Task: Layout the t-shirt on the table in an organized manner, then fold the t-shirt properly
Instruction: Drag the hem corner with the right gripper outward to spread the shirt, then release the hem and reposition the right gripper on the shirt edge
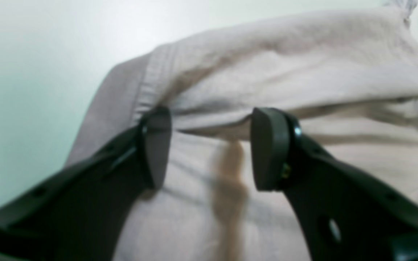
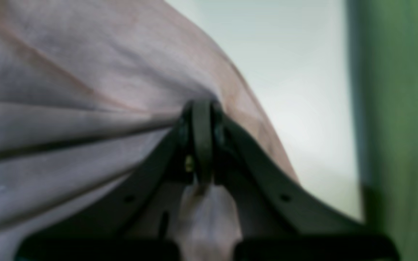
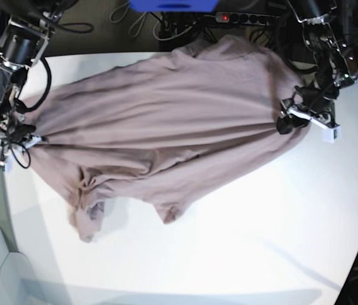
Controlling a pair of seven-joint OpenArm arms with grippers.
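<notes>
On the white tabletop [image 3: 261, 216] the t-shirt [image 3: 166, 121] lies stretched between arms, right pincer [image 2: 202, 145] clamped on one edge, left pincer [image 1: 209, 145] standing apart astride a fold, probably tensioning cloth for flattening.

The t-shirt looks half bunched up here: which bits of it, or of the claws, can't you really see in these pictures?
- Collar of the t-shirt: base view, lost in crumpled folds at the lower left.
- Cloth in the right gripper: right wrist view is blurred, so which edge is pinched is unclear.
- Left gripper: left wrist view, jaws apart; actual grip on the fold unclear.
</notes>
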